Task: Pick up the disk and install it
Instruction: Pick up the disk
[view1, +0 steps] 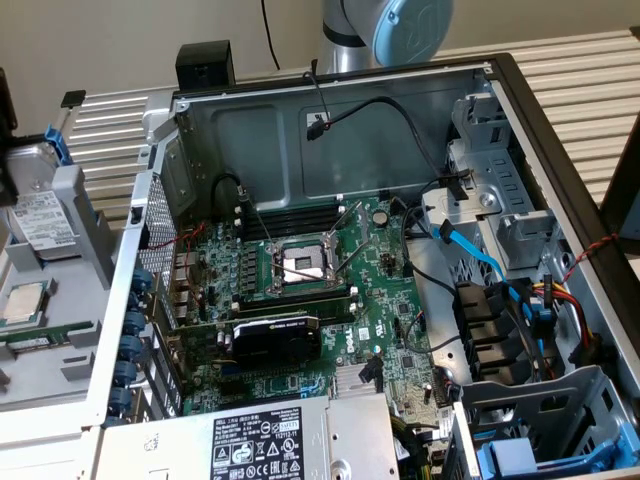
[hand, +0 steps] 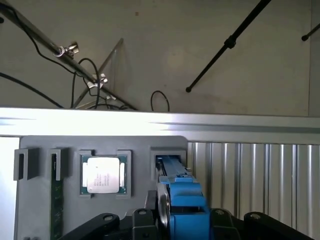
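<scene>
Grey holder walls (hand: 153, 165) closely flank the disk (hand: 185, 192).

Silver disk (view1: 38, 215), white label, blue carrier frame, standing on edge in grey holder (view1: 88, 215)

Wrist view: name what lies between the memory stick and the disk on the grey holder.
The chip lies between them, in its own pocket of the holder, touching neither the memory stick nor the disk; the wrist view shows it.

The blue-framed disk (hand: 184, 199) stands on edge beside a processor chip (hand: 103, 175).
</scene>
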